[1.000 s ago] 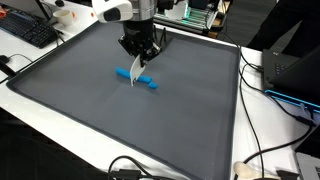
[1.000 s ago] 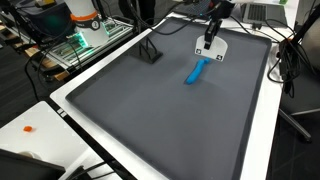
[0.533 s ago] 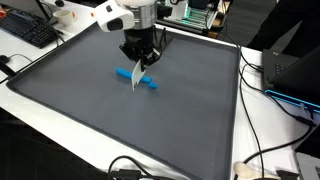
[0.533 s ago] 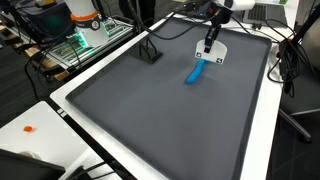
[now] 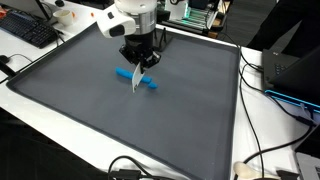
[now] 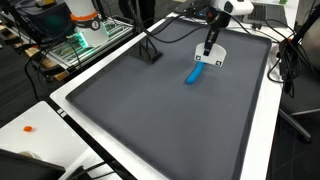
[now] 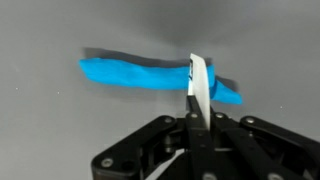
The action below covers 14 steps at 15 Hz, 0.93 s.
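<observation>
Plainly, the gripper (image 5: 139,60) is clamped on a thin white blade (image 5: 136,78). In the wrist view the blade (image 7: 198,85) stands edge-on and comes straight out from between the two dark fingers (image 7: 150,150), which are closed on it. Its free end points down and away from the gripper (image 7: 197,120), toward the mat.

Right under that blade lies a blue strip (image 5: 128,74), flat on the grey mat (image 5: 80,110). It is long and narrow, bright blue, with uneven edges and a slight bend. Seen from the wrist, the strip's (image 7: 135,74) long axis runs nearly straight across the picture and dips a little toward the right. The blade crosses it close to that right-hand end, roughly at right angles. Whether the blade's edge actually touches the strip I cannot tell. In an exterior view the strip (image 6: 196,71) sits in the far part of the mat (image 6: 130,110), and its upper end points at the gripper (image 6: 208,47).

Above, the arm (image 5: 130,14) reaches in from the mat's far edge, its white links bent over and the wrist aimed straight down. A black keyboard (image 5: 28,30) lies off the mat on the white table, well apart from all this.
</observation>
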### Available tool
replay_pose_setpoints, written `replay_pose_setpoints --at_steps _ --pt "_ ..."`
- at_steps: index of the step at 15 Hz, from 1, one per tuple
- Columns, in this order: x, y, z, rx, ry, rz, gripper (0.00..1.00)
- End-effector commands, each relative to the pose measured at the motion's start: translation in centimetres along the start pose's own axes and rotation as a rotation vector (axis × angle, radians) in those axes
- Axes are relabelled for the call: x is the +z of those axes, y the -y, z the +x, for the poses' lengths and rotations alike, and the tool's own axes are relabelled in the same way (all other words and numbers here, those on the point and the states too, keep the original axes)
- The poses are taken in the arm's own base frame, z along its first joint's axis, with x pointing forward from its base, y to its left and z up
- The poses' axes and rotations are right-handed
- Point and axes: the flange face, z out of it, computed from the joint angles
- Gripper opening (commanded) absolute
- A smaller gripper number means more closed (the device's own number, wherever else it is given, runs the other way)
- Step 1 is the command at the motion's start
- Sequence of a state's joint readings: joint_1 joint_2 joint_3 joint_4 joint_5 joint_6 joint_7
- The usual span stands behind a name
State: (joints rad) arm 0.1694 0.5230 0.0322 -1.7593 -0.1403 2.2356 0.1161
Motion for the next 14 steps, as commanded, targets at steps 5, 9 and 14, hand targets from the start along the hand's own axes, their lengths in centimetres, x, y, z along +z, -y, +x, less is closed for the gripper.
replay_pose_setpoints --at_steps 5,9,14 --pt "1.4 -0.5 -0.4 -0.033 0.002 -0.016 0.01" --pt "2.0 -0.6 -0.6 -0.031 0.006 -0.016 0.01" --pt "3.3 -0.8 -1.0 -0.022 0.014 -0.007 0.01"
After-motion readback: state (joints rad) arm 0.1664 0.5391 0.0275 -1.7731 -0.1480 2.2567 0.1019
